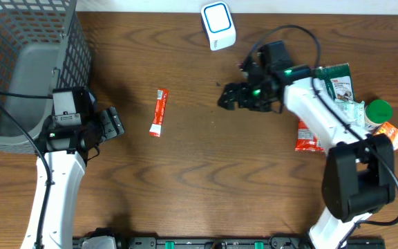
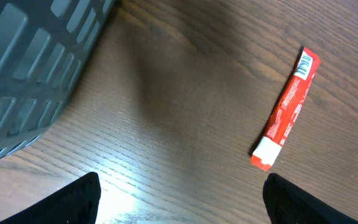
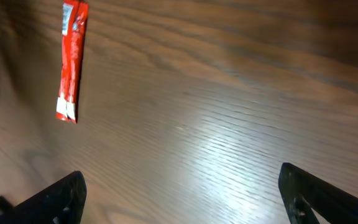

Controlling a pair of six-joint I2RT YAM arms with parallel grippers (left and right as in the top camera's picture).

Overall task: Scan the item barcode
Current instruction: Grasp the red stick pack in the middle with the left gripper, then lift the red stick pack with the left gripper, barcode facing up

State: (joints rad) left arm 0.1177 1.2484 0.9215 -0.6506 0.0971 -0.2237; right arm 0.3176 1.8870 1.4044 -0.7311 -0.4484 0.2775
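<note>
Pickup seemingly pending: left gripper (image 1: 114, 123) and right gripper (image 1: 233, 97), both spread and empty, flanked the untouched red sachet (image 1: 159, 113).

Table (image 1: 206, 173): dark brown wood grain, glare patches.
- Grey mesh basket (image 1: 74, 48): far left corner, partly out of frame.
- Red stick packet (image 1: 159, 113): left of centre, lying flat, alone, white end toward near edge, barcode at far end.
- White scanner (image 1: 218, 25): blue square face, far edge, centre.
- Right edge cluster: green-white packets (image 1: 340, 86); green-lidded jar (image 1: 378, 111); orange packet (image 1: 391, 135); red pouch (image 1: 306, 138), partly hidden.
</note>
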